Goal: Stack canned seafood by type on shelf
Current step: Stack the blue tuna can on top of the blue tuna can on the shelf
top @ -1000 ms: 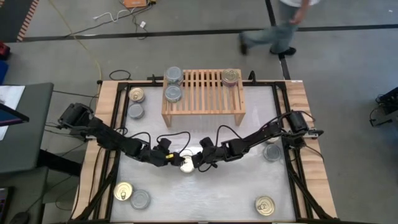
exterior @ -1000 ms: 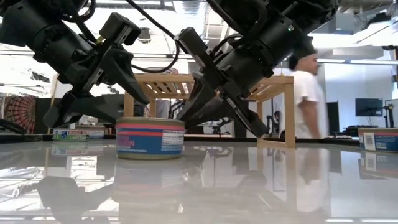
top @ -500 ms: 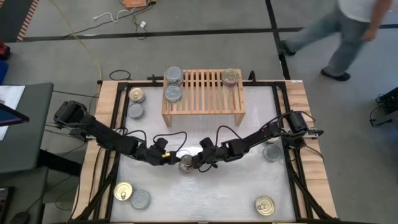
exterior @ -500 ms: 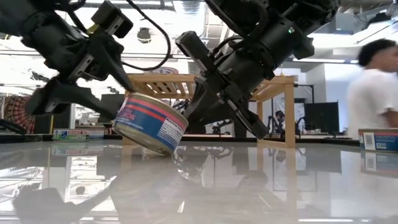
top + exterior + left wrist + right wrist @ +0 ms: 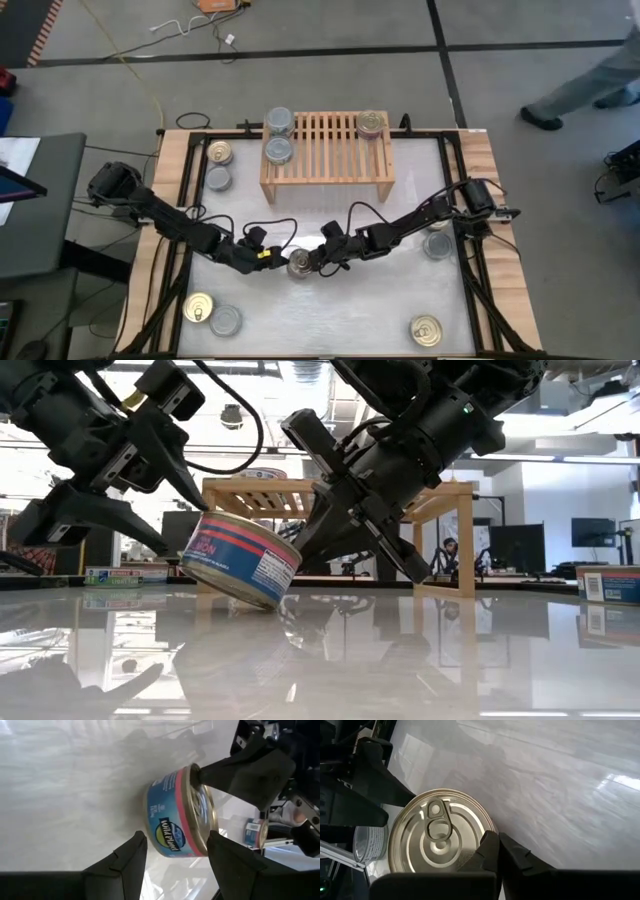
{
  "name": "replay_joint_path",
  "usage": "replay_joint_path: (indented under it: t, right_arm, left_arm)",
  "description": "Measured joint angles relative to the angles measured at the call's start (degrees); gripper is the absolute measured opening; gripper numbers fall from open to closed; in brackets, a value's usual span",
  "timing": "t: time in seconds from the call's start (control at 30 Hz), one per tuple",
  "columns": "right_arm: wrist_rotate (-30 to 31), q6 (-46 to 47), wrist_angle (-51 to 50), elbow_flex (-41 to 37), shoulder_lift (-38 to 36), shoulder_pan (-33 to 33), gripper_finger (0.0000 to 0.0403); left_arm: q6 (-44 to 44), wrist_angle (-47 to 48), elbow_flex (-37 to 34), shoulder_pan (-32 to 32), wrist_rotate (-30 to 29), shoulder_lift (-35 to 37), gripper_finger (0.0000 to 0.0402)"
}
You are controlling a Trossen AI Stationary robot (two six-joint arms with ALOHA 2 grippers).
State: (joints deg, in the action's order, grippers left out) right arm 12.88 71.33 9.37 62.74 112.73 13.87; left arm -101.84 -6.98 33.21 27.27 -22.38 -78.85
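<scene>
can (image 5: 242, 559) tilted mid-table, 1 edge raised | right tool (image 5: 316, 262) pinched together on its rim | left tool (image 5: 268, 259) apart, beside it | rigid, slick metal, fairly heavy; grip sidewall

A person (image 5: 585, 85) walking past the table is cut off by the high view's right edge and blurred — only legs and shoes show. In the low view, the tilted can (image 5: 240, 558) hides whether its lower rim touches the table (image 5: 400, 650), and the label's small print is too small to read. The left gripper (image 5: 175, 852) is cropped by its wrist view's lower edge — its fingers' bases are unseen. Cans (image 5: 280, 135) on the shelf (image 5: 326, 150) are too small to tell their type.
</scene>
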Motion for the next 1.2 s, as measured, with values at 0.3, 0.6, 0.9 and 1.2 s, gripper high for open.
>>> replay_joint_path:
  t: [0.3,0.6,0.9,1.2]
  right_arm:
    - [0.00,-0.79,0.11,0.00,0.00,-0.04,0.0026]
    - [0.00,-0.89,0.13,-0.02,0.02,-0.04,0.0025]
    - [0.00,-1.05,0.15,-0.02,0.02,-0.04,0.0026]
    - [0.00,-1.26,0.20,-0.02,0.02,-0.04,0.0025]
  left_arm:
    - [-0.85,-0.44,0.00,-0.07,-0.56,0.00,0.0196]
    - [-1.30,-0.48,0.00,-0.49,-4.65,0.00,0.0196]
    - [8.25,0.24,0.00,-0.48,-4.57,0.00,0.0196]
    - [7.67,0.41,0.00,-0.48,-4.45,0.00,0.0196]
